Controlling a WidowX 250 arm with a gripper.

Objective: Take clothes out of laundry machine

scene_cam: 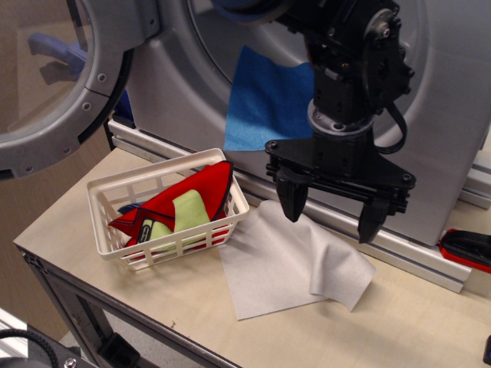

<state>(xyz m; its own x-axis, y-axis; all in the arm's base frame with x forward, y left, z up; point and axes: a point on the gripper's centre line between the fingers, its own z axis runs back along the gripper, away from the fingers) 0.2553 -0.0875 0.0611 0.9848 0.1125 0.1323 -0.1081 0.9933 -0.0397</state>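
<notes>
Gripper spread, empty | blue cloth draped over drum rim, lower edge apparently free

Gripper hovers, jaws apart, over grey cloth on table. Blue cloth hangs from washer drum. Basket holds red, green cloths.
</notes>
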